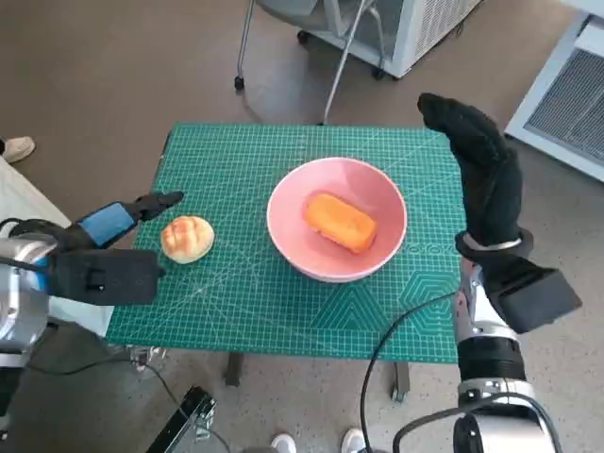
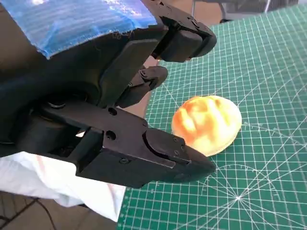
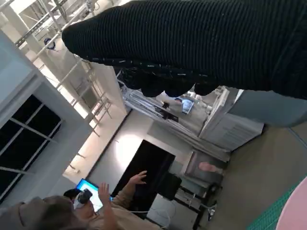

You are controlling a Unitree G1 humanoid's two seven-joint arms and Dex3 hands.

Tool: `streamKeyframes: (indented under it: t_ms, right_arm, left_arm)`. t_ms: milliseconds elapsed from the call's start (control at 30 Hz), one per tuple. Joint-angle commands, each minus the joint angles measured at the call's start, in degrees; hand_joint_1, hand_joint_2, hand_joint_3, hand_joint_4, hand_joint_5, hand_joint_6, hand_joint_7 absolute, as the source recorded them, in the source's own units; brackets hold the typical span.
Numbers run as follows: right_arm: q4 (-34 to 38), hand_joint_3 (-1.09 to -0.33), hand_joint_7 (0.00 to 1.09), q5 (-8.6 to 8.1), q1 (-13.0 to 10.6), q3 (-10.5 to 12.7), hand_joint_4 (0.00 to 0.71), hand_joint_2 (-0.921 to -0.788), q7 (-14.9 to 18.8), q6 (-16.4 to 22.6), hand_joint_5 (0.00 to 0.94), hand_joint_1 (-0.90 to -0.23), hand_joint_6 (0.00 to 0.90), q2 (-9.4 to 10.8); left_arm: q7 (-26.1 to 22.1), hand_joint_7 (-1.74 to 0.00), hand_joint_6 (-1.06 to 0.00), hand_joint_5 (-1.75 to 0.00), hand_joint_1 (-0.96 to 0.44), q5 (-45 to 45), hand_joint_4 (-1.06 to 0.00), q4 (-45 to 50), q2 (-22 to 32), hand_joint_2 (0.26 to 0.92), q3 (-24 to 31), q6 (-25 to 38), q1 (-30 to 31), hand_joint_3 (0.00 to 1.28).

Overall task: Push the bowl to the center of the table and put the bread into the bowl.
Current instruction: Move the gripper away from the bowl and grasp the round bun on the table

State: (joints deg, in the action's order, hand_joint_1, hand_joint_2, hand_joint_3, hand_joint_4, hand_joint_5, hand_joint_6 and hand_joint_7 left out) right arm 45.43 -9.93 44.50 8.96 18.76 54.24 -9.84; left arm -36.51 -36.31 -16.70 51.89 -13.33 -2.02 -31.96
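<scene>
A pink bowl [image 1: 337,219] sits near the middle of the green cutting mat [image 1: 245,302], and an orange oblong bread [image 1: 340,222] lies inside it. A round golden bun [image 1: 187,238] [image 2: 207,123] rests on the mat to the bowl's left. My left hand [image 1: 109,250] [image 2: 120,96] hovers beside the bun at the mat's left edge, fingers apart, holding nothing. Raised upright over the mat's right edge, my gloved right hand [image 1: 481,170] [image 3: 201,45] is flat and empty, just right of the bowl. A sliver of the bowl's rim [image 3: 296,211] shows in the right wrist view.
Chair legs on castors [image 1: 283,57] stand behind the table, and a white cabinet [image 1: 566,85] is at the far right. A shoe [image 1: 17,147] shows at the left, white cloth [image 2: 53,191] beside the table. A person [image 3: 91,206] sits in the room.
</scene>
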Motion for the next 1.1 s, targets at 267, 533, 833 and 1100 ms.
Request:
streamKeyframes:
  t_ms: [267,533,833,1100]
  right_arm:
    - [-1.0,-0.659,0.94,0.60,-1.7,0.1,0.464,-0.908,-0.6,-1.1,0.009,-0.438,0.151,-0.8]
    - [-1.6,-0.675,0.94,0.66,-2.0,0.0,0.462,-0.899,-0.8,-1.8,0.008,-0.438,0.152,-0.8]
    - [-2.0,-0.662,0.94,0.83,-2.3,-0.1,0.465,-0.905,-1.0,-1.9,0.010,-0.444,0.152,-0.5]
    - [-2.1,-0.647,0.93,0.10,-2.6,0.0,0.465,-0.913,-0.5,-1.9,0.010,-0.446,0.153,-0.4]
  left_arm:
    - [5.1,-0.01,-0.20,-0.01,0.06,-5.6,-0.04,-10.1,-4.4,0.810,-5.8,-2.0,-5.6,0.00]
    - [8.9,-0.03,-0.28,-0.02,0.03,-8.3,-0.14,-18.5,-8.1,0.825,-9.3,-3.3,-9.7,0.01]
    - [12.9,-0.08,-0.56,-0.03,0.06,-10.7,-0.41,-27.0,-11.3,0.891,-13.3,-6.0,-13.3,0.03]
    - [18.5,-0.98,-0.59,-1.15,0.01,-11.7,-0.59,-31.9,-11.9,0.919,-15.4,-10.6,-15.1,0.13]
